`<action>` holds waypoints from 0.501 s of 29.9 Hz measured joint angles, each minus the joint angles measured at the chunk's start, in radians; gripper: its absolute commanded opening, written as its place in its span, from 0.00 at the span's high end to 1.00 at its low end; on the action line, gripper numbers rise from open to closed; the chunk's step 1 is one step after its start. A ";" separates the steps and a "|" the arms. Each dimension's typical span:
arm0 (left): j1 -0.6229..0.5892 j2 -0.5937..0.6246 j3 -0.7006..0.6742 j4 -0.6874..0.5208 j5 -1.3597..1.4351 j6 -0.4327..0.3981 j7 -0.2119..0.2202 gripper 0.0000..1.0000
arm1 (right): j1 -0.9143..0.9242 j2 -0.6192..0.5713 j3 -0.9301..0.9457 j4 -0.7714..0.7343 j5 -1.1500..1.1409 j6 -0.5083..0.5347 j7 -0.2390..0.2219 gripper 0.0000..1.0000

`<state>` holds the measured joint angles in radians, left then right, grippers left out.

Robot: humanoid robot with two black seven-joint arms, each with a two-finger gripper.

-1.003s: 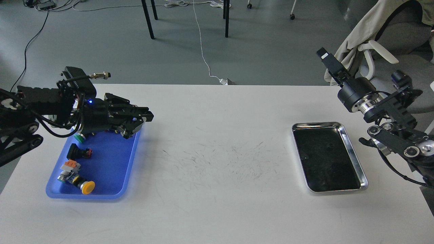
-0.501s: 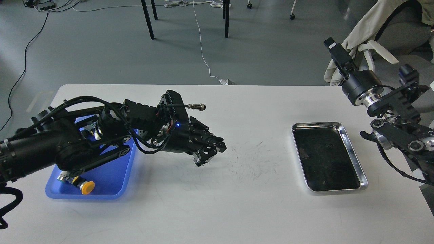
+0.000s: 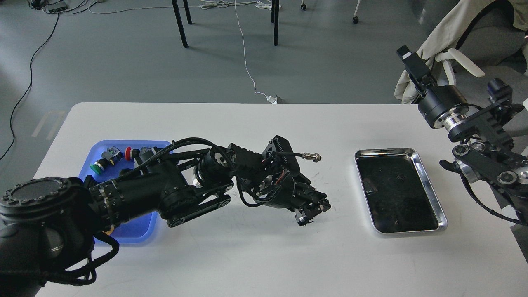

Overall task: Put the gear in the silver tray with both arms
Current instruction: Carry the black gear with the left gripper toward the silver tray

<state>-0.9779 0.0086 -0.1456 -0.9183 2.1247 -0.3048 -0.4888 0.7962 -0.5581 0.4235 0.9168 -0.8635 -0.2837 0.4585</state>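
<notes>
Jaws of the left gripper look drawn together, though they are dark and seen small, so whether a gear sits between them I cannot tell. Half a second ago this gripper hung over the middle of the worktop; now it is further toward 3 o'clock, near the silver tray but not yet over it. The left arm has stretched out across the blue tray, covering most of it; a green button and a red one show at the blue tray's far end. The right gripper is raised at 2 o'clock, beyond the worktop edge, its fingers edge-on, its jaws unreadable; it has barely shifted. The silver tray's dark bottom shows only faint specks.
</notes>
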 measured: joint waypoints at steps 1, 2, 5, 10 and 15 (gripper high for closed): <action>0.001 -0.004 0.002 0.018 0.000 0.000 0.000 0.89 | -0.001 0.001 0.000 -0.001 0.000 0.000 0.000 0.21; 0.002 -0.006 0.004 0.039 0.000 0.000 0.000 0.89 | -0.002 0.002 0.000 -0.001 0.000 0.000 0.000 0.21; 0.004 -0.008 0.005 0.086 -0.001 0.003 0.000 0.89 | -0.003 0.003 0.000 -0.001 0.000 0.000 0.000 0.21; 0.006 -0.009 0.005 0.127 -0.002 0.004 0.000 0.89 | -0.005 0.003 -0.001 -0.002 0.000 0.000 0.000 0.20; 0.018 -0.009 0.002 0.134 -0.007 0.004 0.000 0.89 | -0.007 0.003 -0.005 -0.005 0.000 0.000 0.000 0.20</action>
<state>-0.9595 -0.0001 -0.1434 -0.7839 2.1176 -0.3006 -0.4887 0.7893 -0.5553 0.4183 0.9116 -0.8636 -0.2838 0.4586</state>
